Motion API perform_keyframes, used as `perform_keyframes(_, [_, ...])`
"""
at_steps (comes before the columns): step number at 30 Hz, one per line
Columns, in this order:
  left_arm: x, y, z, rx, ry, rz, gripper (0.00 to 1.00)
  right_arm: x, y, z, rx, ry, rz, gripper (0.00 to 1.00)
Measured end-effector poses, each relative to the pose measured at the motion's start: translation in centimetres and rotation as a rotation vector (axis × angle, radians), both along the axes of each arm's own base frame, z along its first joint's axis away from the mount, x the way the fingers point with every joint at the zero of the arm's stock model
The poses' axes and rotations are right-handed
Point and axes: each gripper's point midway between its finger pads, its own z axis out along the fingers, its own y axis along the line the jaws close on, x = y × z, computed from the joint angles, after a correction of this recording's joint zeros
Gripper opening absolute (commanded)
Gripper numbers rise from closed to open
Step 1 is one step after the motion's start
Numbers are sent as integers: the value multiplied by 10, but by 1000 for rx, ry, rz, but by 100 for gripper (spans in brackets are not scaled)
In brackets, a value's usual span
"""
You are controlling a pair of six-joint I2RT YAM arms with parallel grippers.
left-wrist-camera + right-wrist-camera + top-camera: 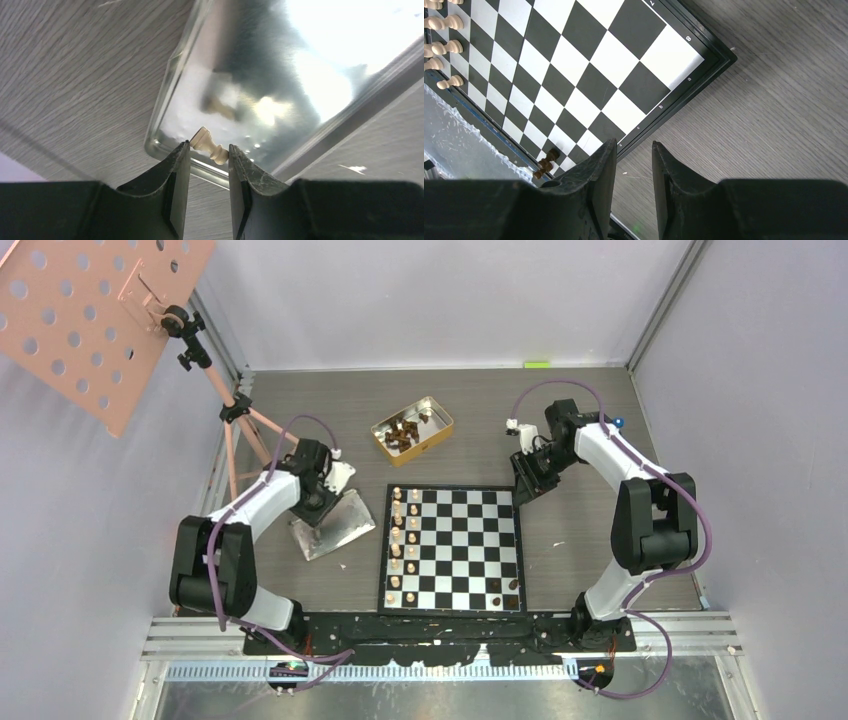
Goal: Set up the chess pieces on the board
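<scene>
Left wrist: gripper [208,145] straddles pale chessman [204,138]

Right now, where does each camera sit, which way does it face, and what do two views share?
Top external: above and behind the arms, looking down on the table, board, left arm and right arm.
Left wrist: on the left arm, looking down past its own fingers at a shiny tray corner and a pale chess piece.
Right wrist: on the right arm, looking down past its fingers at a board corner and table.
Shared: top external and right wrist both show the board and its pale pieces.
</scene>
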Motion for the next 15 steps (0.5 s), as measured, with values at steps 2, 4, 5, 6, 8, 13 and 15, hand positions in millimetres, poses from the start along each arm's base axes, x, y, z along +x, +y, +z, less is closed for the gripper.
perform_keyframes(2, [-1,-9,4,-47,12,-13,26,0,0,0,1,0,0,38])
perform_keyframes(4, [-5,-20,11,-109,28,-32,26,0,0,0,2,0,0,38])
perform_keyframes(5, [-6,-25,15,-135,33,-41,26,0,0,0,2,0,0,38])
perform_keyframes(6, [-9,-32,22,-176,46,-54,26,0,0,0,2,0,0,38])
perform_keyframes(8, [-13,-48,39,-262,64,-91,27,0,0,0,2,0,0,38])
perform_keyframes(13, [-21,-89,87,-469,109,-188,26,0,0,1,3,-2,0,38])
perform_keyframes(15, [-24,-105,103,-527,127,-229,27,0,0,1,2,-2,0,38])
